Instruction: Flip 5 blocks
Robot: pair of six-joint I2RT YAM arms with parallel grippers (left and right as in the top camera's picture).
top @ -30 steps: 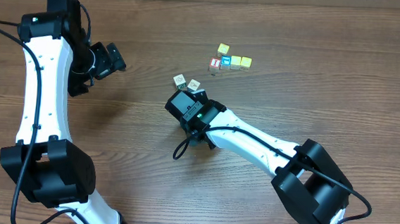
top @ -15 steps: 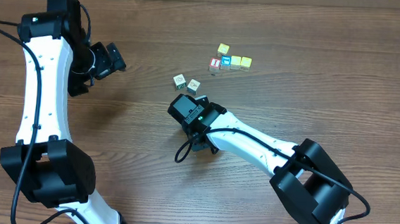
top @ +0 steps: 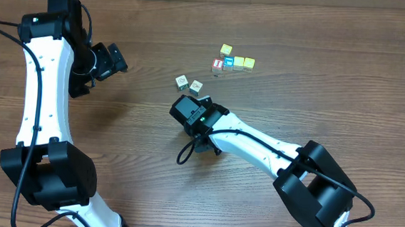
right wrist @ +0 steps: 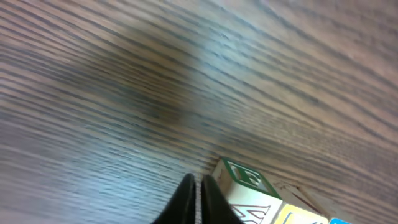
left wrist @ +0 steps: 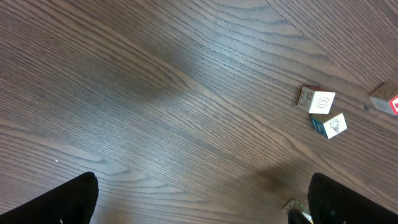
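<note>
Right tool (right wrist: 198, 182) pressed together beside green-lettered block (right wrist: 244, 176), letter unreadable; left tool (left wrist: 205, 202) spread wide.

2 white-shelled robot arms w/ black joint housings.
Left white arm (top: 37, 80): small screw dots, thin black cable (top: 1, 29); right white arm (top: 257, 147): looped black cable (top: 183, 154).

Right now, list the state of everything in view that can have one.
Left pincer: open, empty.
Right pincer: shut, holding nothing.
Green-faced block: on the table beside the right pincer's tips, not gripped.
Whitish block with oval drawing: on the table, free.
Whitish block with blue side: on the table beside it, free.
</note>
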